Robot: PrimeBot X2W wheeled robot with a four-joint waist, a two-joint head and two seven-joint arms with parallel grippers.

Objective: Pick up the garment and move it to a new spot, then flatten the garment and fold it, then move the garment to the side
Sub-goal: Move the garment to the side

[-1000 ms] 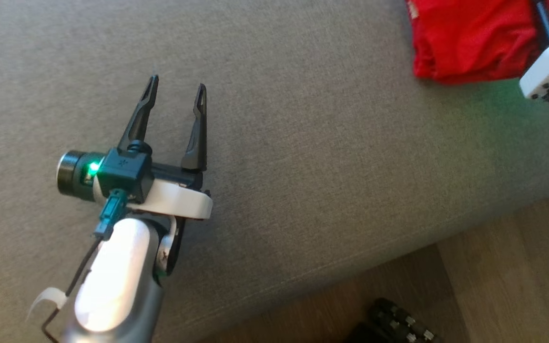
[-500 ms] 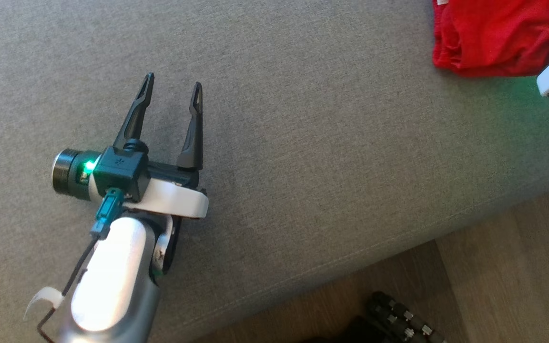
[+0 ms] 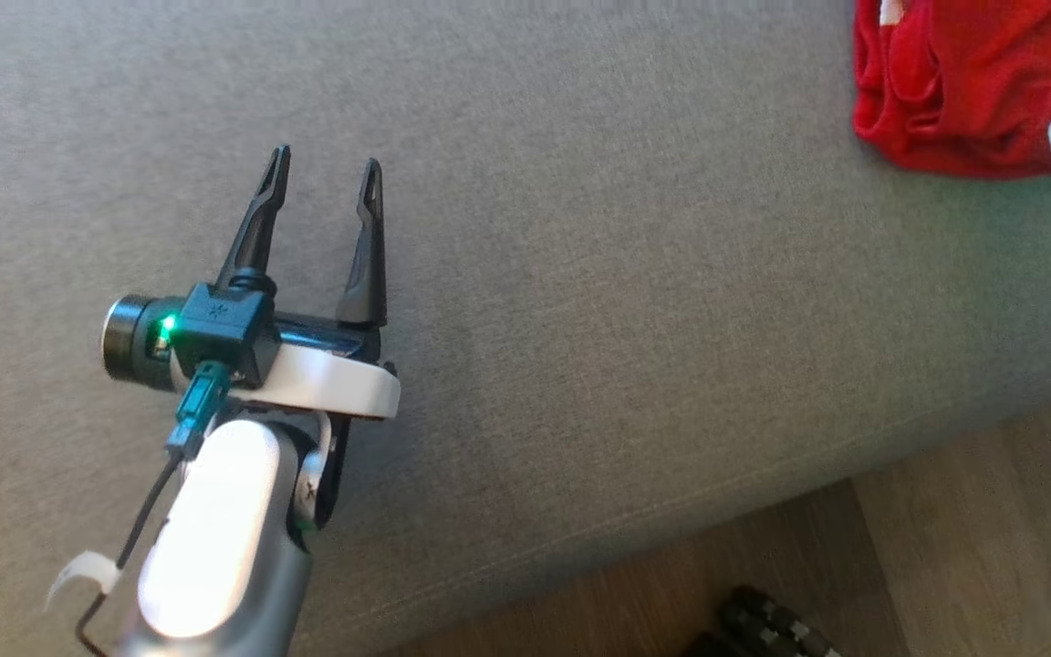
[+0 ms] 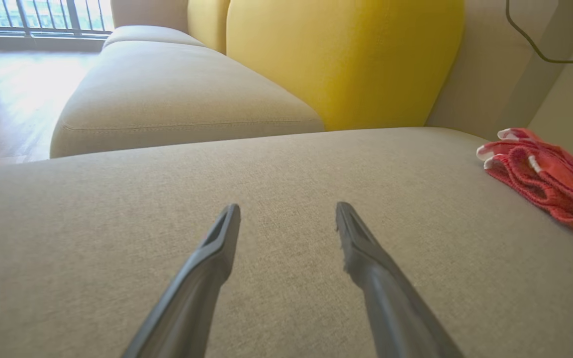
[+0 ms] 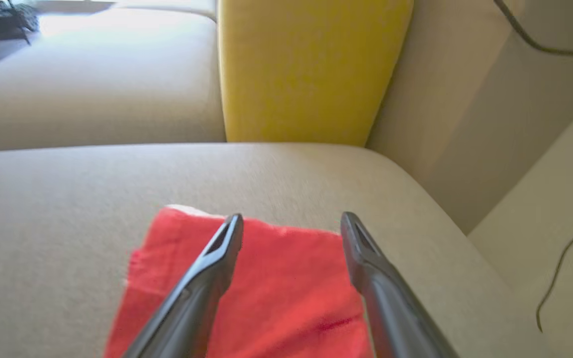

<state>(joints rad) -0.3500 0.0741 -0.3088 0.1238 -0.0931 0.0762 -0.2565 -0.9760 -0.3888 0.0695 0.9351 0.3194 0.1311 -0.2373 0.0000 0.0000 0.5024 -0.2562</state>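
Seen from the head, the grey sofa seat [image 3: 626, 319] lies broad and bare, its front edge slanting above the wooden floor [image 3: 972, 547]. The left gripper [image 3: 323, 169] hovers over the seat's left part, fingers spread wide and empty, and the red garment [image 3: 954, 91] sits bunched at the seat's far right corner. From the left wrist, open fabric stretches ahead of the spread fingers; the garment [image 4: 545, 174] is a folded stack with white trim by the seat's right edge, and a yellow cushion [image 4: 346, 59] stands behind the seat. From the right wrist, the right gripper [image 5: 291, 221] stands wide and empty above the garment [image 5: 286, 278], which lies flat on the seat, and a cable [image 5: 565, 258] hangs beyond the seat's right edge.
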